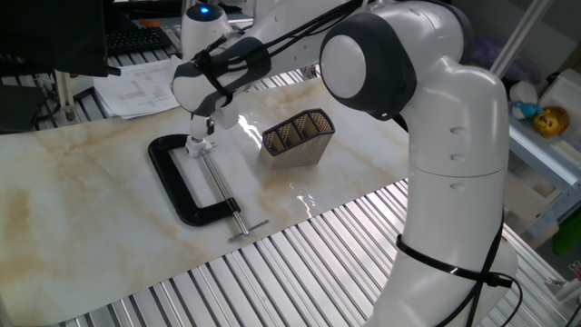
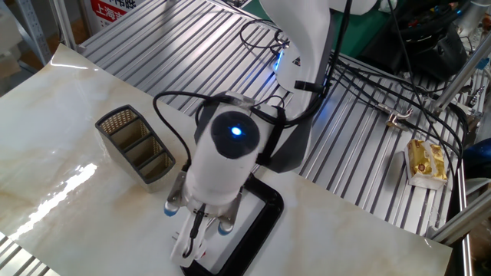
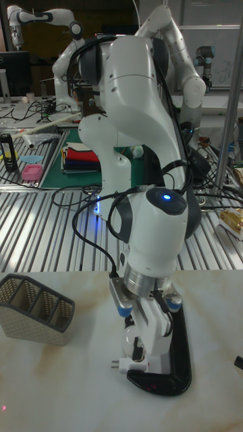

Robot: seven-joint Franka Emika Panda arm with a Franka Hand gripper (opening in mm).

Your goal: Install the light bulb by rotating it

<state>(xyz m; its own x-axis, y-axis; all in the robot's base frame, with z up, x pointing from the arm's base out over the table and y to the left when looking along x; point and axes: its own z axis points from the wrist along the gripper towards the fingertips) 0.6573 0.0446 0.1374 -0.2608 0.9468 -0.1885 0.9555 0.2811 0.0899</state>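
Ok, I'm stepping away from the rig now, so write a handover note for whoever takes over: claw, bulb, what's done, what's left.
Claw: pointing down at the upper end of the black C-clamp lying on the marble table; it holds the bulb.
Light bulb: visible in the tall view, held in the claw above the clamp.
Mesh basket: beside the clamp, untouched.
Done: claw positioned at the clamp end.
Left: confirm the bulb is seated; keep rotating if not.

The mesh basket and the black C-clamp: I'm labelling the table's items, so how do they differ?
The mesh basket is a grey perforated box with open compartments, standing upright. The black C-clamp is a solid C-shaped frame with a metal screw, lying flat. The gripper is down at the clamp; the basket stands apart. Both rest on the marble-patterned tabletop.
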